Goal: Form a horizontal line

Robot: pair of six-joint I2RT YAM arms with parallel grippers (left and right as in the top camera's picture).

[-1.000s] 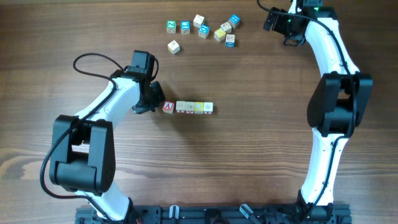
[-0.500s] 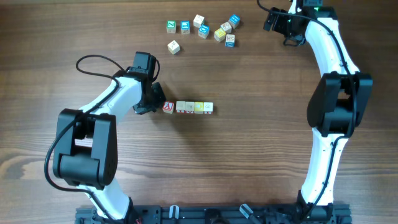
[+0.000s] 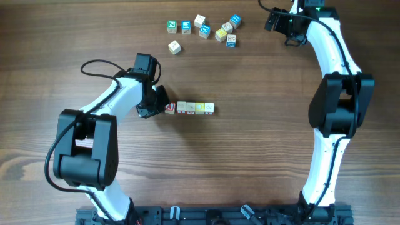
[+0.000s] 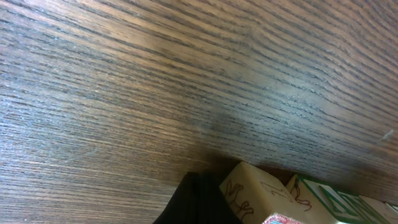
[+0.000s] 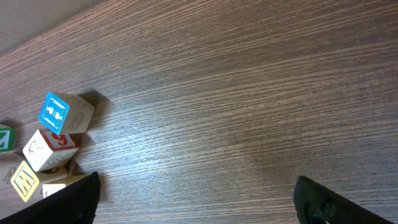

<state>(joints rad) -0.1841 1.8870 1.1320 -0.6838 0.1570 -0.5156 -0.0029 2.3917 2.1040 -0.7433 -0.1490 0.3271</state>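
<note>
The horizontal line (image 3: 190, 108) is a straight row of small wooden cubes at the table's middle, with a red "A" cube (image 3: 170, 109) at its left end and a cream cube (image 3: 209, 108) at its right end. My left gripper (image 3: 160, 104) is shut and its tip presses against the left end of the row. In the left wrist view the black fingertip (image 4: 199, 202) touches a cream cube (image 4: 261, 193) with brown drawings. My right gripper (image 3: 275, 22) is open and empty at the far right back, its fingers wide apart in the right wrist view (image 5: 196, 193).
Several loose cubes (image 3: 203, 28) with blue, green and cream faces lie scattered at the back centre; one stands apart (image 3: 174, 46). Some show in the right wrist view, among them a blue-faced cube (image 5: 62, 112). A black cable (image 3: 94, 65) loops off the left arm.
My left gripper has slid right, from just beside the red "A" cube to against it, partly covering it from above. The right arm has not moved.
</note>
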